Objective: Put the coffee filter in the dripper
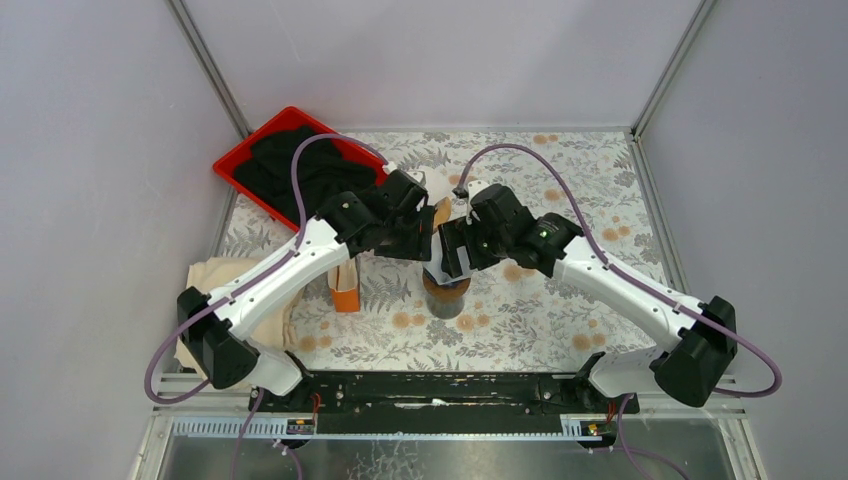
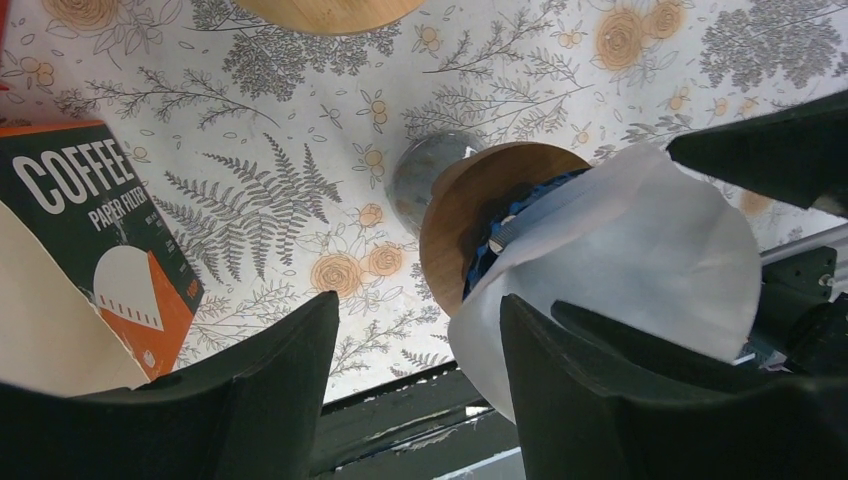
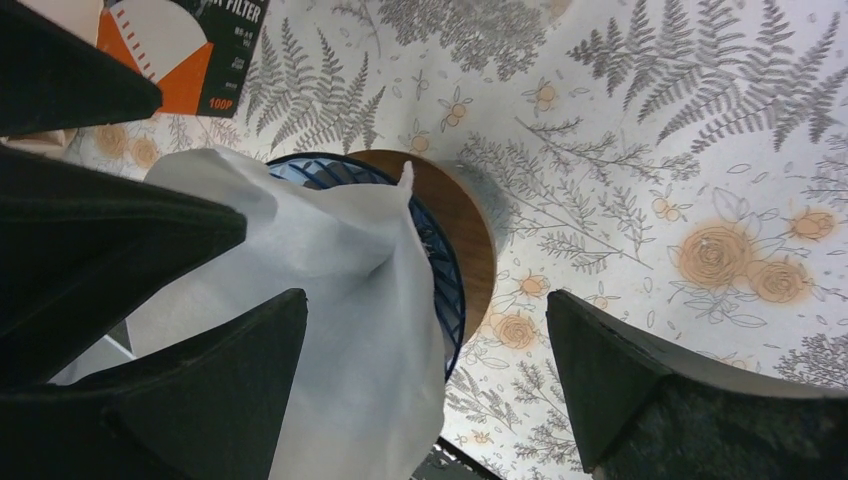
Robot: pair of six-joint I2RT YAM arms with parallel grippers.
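Observation:
The dripper (image 1: 447, 297) stands mid-table: a blue ribbed cone (image 3: 447, 285) in a wooden collar (image 2: 455, 235). The white paper coffee filter (image 2: 640, 255) lies crumpled and tilted over its mouth, partly inside; it also shows in the right wrist view (image 3: 340, 290) and the top view (image 1: 437, 270). My left gripper (image 2: 418, 305) is open, its right finger against the filter's edge, which is between the open jaws. My right gripper (image 3: 425, 300) is open wide astride the filter, its left finger touching the paper. In the top view both grippers, left (image 1: 425, 240) and right (image 1: 453, 255), meet just above the dripper.
The orange-and-black coffee filter box (image 1: 345, 290) stands left of the dripper, also in the left wrist view (image 2: 90, 225). A red tray (image 1: 232, 160) with black cloth sits back left. A beige cloth (image 1: 215, 285) lies at the left edge. A wooden disc (image 2: 320, 10) lies behind the dripper.

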